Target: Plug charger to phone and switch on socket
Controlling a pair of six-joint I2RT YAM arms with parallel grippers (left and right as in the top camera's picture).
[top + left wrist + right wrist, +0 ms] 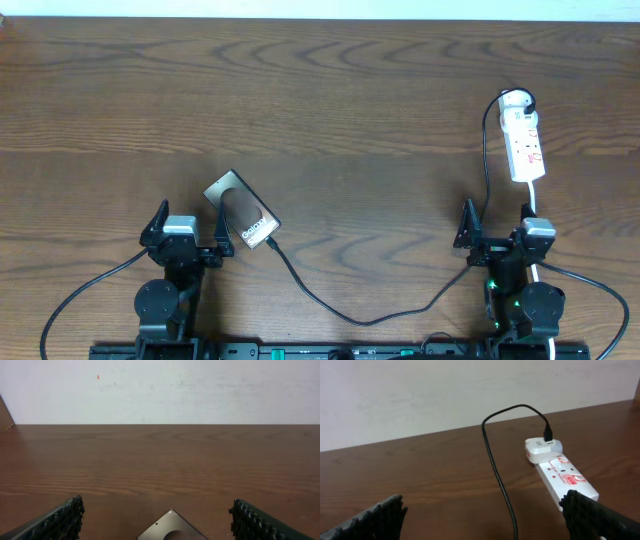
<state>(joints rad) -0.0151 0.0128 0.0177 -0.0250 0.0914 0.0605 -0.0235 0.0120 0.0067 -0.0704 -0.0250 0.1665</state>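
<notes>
The phone (242, 210), a dark slab with white lettering, lies slanted on the table just right of my left gripper (187, 236). Its far corner shows in the left wrist view (171, 529), between my open fingers (156, 519). The charger cable (340, 308) runs from the phone's near end across the front and up to a white adapter on the far end of the socket (525, 137). In the right wrist view the cable (496, 472) passes between my open fingers (482, 515) and the socket (565, 477) lies ahead to the right. My right gripper (497, 236) sits below the socket.
The socket's white cord (535, 262) runs down past the right arm. The robots' own black cables (85, 290) trail at the front corners. A pale wall (160, 390) rises behind the table's far edge.
</notes>
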